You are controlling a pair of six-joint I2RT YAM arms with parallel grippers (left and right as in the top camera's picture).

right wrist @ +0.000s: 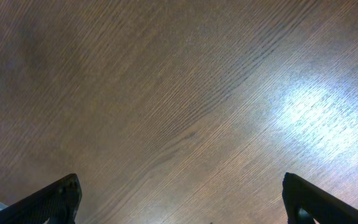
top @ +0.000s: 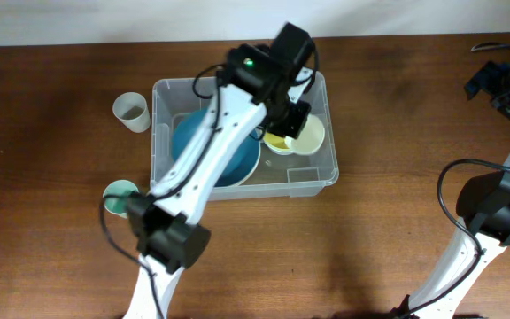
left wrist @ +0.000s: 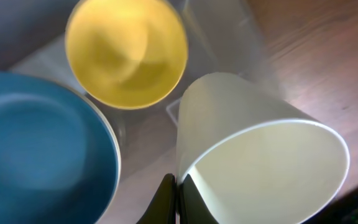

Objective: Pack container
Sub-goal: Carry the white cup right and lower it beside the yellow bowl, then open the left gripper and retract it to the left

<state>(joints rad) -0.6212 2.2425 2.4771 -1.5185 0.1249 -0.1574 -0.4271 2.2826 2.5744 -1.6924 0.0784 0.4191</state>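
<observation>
While poised over the container (top: 315, 182) on the tabletop (top: 388, 266), clamps left jaws on a tilted cream cup (left wrist: 241, 118), likely to set it beside yellow bowl (left wrist: 126, 50) and blue plate (left wrist: 36, 143); holds right jaws apart, idle.

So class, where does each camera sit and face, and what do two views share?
Overhead: above the table, facing down; container, left arm, right arm.
Left wrist: down at yellow bowl, blue plate, cream cup pinched by left tool.
Right wrist: down at bare table; open right tool.
Shared: overhead and left wrist show the yellow bowl.
</observation>
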